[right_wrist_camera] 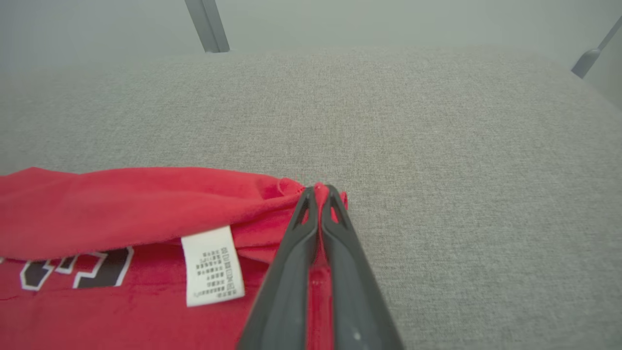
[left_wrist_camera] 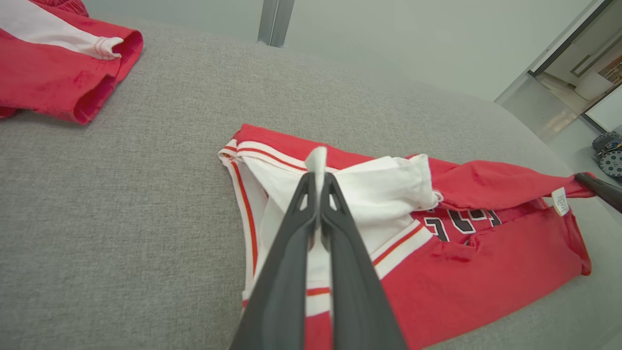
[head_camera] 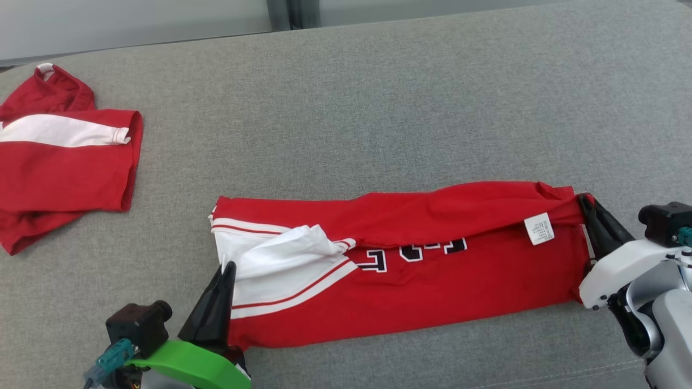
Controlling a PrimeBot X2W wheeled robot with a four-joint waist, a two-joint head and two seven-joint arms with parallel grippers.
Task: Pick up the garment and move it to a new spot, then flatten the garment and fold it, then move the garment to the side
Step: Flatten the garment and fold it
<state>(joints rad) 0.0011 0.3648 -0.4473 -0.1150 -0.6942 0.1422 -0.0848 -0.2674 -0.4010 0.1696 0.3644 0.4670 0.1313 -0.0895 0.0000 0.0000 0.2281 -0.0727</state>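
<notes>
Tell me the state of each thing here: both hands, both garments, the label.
left hand: shut on the garment's white edge.
right hand: shut on the garment's red corner.
garment: partly folded lengthwise, rumpled, pinched at both ends.
second garment: loosely folded, lying apart at the left.
label: turned out, print showing.

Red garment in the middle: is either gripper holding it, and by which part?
Both. The left gripper pinches white fabric at one end of the garment; the right gripper pinches its red corner at the other, by the label.
</notes>
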